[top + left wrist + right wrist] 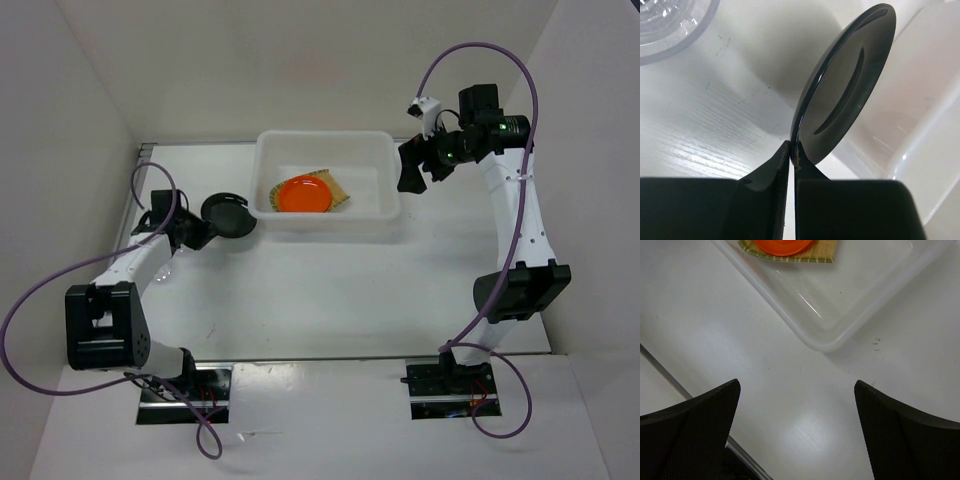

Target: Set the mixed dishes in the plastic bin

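Observation:
The translucent white plastic bin stands at the back middle of the table. Inside it the orange plate lies on the tan bamboo tray; both also show in the right wrist view, plate on tray. My left gripper is shut on the rim of the black plate, held just left of the bin; in the left wrist view the plate stands on edge in my gripper. A clear cup lies left of it. My right gripper is open and empty beside the bin's right end.
White walls close in the table on the left, back and right. A metal strip runs along the table's far edge by my right gripper. The bin's corner lies just ahead of the right fingers.

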`<state>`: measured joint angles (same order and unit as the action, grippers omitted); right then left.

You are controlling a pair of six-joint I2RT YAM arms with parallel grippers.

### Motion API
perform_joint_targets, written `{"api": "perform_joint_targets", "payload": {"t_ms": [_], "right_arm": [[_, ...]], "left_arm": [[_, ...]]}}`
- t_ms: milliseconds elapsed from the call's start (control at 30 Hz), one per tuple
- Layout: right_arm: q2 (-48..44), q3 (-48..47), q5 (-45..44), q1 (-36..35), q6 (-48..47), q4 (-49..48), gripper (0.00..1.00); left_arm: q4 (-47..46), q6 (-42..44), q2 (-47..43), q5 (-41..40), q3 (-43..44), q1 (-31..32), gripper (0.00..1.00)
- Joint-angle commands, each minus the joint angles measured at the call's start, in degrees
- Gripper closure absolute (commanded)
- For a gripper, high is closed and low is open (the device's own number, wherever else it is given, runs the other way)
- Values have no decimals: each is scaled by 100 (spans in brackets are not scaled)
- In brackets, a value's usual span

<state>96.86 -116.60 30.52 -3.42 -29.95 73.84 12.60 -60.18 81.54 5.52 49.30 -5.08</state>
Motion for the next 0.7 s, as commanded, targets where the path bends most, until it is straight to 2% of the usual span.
{"api": "perform_joint_targets", "payload": {"t_ms": [0, 667], "right_arm": [[-264, 32, 129, 34, -63, 42, 1], [-264, 84, 288, 34, -63, 42, 1]], "left_arm": [[111, -134, -348, -191, 396, 16, 100], [384, -345, -438, -298, 1459, -107, 100]]}}
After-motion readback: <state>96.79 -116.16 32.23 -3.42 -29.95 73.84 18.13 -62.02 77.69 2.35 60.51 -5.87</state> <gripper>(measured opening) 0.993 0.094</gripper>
